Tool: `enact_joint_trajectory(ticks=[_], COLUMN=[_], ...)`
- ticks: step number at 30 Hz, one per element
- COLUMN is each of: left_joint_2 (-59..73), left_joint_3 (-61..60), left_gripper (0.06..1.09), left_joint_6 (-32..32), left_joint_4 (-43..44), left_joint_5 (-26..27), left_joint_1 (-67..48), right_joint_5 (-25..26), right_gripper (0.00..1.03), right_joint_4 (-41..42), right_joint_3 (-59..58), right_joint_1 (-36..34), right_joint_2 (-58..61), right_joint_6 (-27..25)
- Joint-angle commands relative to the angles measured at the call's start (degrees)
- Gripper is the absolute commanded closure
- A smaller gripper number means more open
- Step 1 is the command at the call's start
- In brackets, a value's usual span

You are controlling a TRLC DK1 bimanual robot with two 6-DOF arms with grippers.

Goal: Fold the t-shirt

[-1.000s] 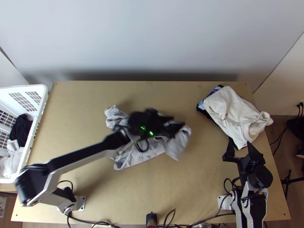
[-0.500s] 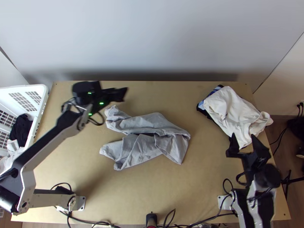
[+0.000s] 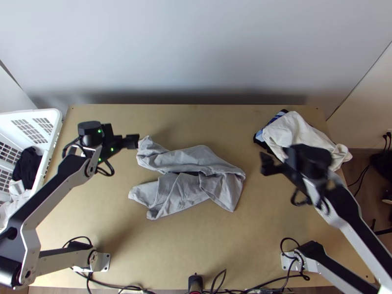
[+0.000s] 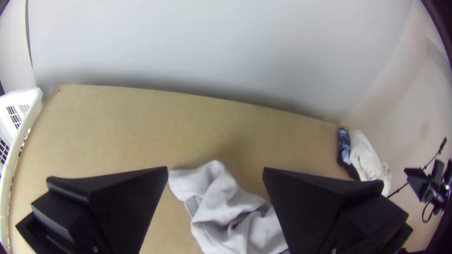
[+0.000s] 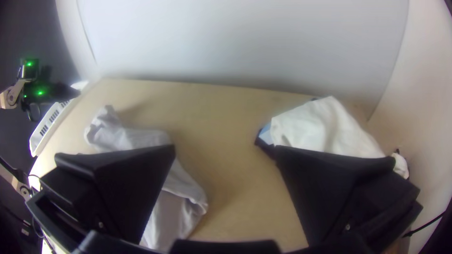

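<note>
While the grey t-shirt [image 3: 191, 157] lies rumpled mid-counter [image 3: 220, 245], partly lapped over itself, a white basket [image 3: 49, 152] of clothes stands by the left edge. Between shirt and right edge is the right hand [image 3: 265, 164], spread wide. The left hand [image 3: 134, 141], also wide, is near the shirt's end toward the far left corner. By the far right corner, white cloth [image 3: 299, 134] lies bunched over darker cloth [image 3: 261, 142].

Right claw [image 3: 267, 164] blurred in top view; white basket [image 3: 56, 119] cut off by left edge.
</note>
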Motion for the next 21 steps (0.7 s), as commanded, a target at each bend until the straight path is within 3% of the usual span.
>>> enact_joint_trajectory(ticks=[1, 10, 15, 21], left_joint_2=[-1.76, 1.23, 4.05, 9.49], left_joint_3=[-3.26, -0.8, 1.66, 5.88], left_gripper=[0.1, 0.1, 0.1, 0.1], left_joint_6=[8.54, 11.0, 10.04, 10.04], left_joint_4=[-7.3, -7.83, -8.01, -14.42], left_joint_5=[-0.76, -0.58, -0.58, -0.58], left_joint_1=[-1.91, -2.26, -1.82, -0.59], right_joint_5=[2.65, 1.86, 1.16, 0.36], right_gripper=[0.05, 0.05, 0.05, 0.05], right_joint_4=[-5.31, -12.52, -13.31, -13.22], right_joint_3=[9.27, 19.38, 19.56, 18.24], right_joint_1=[9.21, 7.71, 9.12, 9.56], right_joint_2=[16.01, 34.9, 36.4, 38.07], right_joint_6=[6.49, 7.11, 7.28, 8.51])
